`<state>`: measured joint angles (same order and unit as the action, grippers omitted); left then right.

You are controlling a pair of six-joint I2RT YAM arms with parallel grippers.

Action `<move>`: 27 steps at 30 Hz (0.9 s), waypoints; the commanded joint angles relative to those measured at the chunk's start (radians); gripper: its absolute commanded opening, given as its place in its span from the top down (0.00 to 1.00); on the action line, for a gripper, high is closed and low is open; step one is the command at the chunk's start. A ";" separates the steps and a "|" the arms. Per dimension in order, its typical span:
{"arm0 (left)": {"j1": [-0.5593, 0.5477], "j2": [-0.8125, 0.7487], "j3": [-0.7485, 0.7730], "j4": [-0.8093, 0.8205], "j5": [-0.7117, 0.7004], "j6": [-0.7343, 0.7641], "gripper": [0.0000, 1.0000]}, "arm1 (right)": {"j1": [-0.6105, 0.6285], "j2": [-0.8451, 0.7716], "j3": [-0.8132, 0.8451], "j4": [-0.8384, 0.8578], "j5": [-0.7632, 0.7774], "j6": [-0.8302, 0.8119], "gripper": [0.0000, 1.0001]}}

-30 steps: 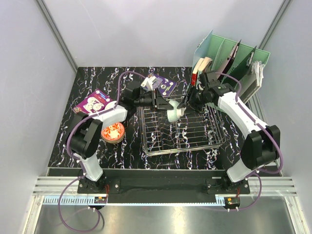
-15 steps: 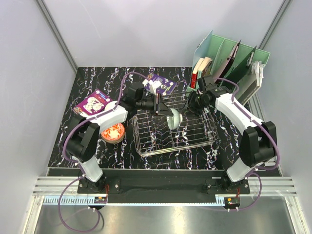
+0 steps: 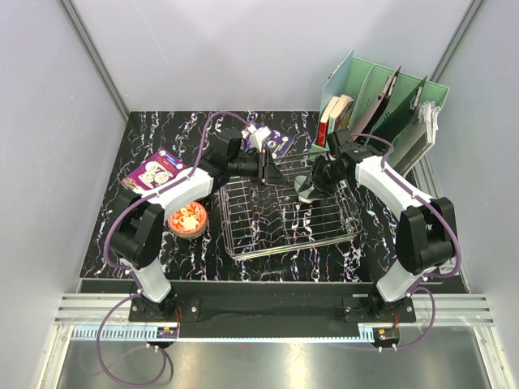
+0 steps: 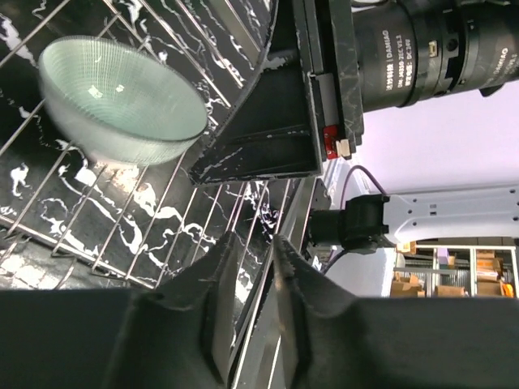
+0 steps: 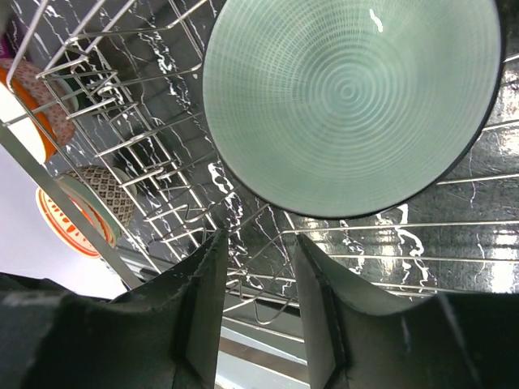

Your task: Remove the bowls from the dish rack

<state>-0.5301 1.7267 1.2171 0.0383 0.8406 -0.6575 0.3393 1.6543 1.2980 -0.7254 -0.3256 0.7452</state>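
The chrome wire dish rack [image 3: 268, 231] stands in mid-table. My left gripper [image 3: 272, 173] is slightly open and empty above the rack. A pale celadon green bowl [image 4: 122, 101] lies inside on the rack's wires [image 4: 97, 235]. In the top view the bowl [image 3: 304, 191] is partly hidden by my right gripper [image 3: 311, 186]. In the right wrist view the bowl [image 5: 353, 101] sits just past my right gripper [image 5: 258, 235], which is open with only rack wires [image 5: 122, 138] between its fingers.
A red-pink floral bowl [image 3: 188, 219] sits on the table left of the rack; several bowls [image 5: 101, 198] show through the wires there. A mint-green file organizer [image 3: 381, 97] with books stands at the back right. Purple packets [image 3: 158, 170] lie at the back left.
The rack has shifted a little left. The celadon bowl has moved right toward my right gripper, which has moved down.
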 commanded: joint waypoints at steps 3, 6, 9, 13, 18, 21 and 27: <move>-0.005 -0.041 0.009 -0.031 -0.028 0.045 0.71 | 0.004 -0.028 -0.020 0.015 0.034 -0.010 0.53; -0.004 -0.055 0.001 -0.035 -0.031 0.053 0.71 | 0.004 -0.040 -0.023 0.006 0.054 -0.013 0.52; -0.005 -0.076 -0.008 -0.035 -0.031 0.059 0.71 | 0.004 -0.054 -0.008 -0.029 0.059 -0.015 0.47; -0.005 -0.124 -0.022 -0.101 -0.058 0.093 0.71 | 0.004 -0.109 -0.008 -0.103 0.100 0.008 0.38; -0.001 -0.206 -0.067 -0.138 -0.089 0.125 0.71 | 0.003 -0.186 -0.042 -0.127 0.171 0.069 0.34; 0.005 -0.242 -0.090 -0.155 -0.097 0.137 0.70 | -0.002 -0.168 -0.048 -0.157 0.188 0.092 0.33; 0.022 -0.294 -0.131 -0.176 -0.115 0.159 0.71 | -0.002 -0.087 -0.017 -0.187 0.203 0.115 0.32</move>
<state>-0.5240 1.4853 1.1137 -0.1337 0.7536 -0.5308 0.3389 1.5242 1.2621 -0.8799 -0.1711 0.8246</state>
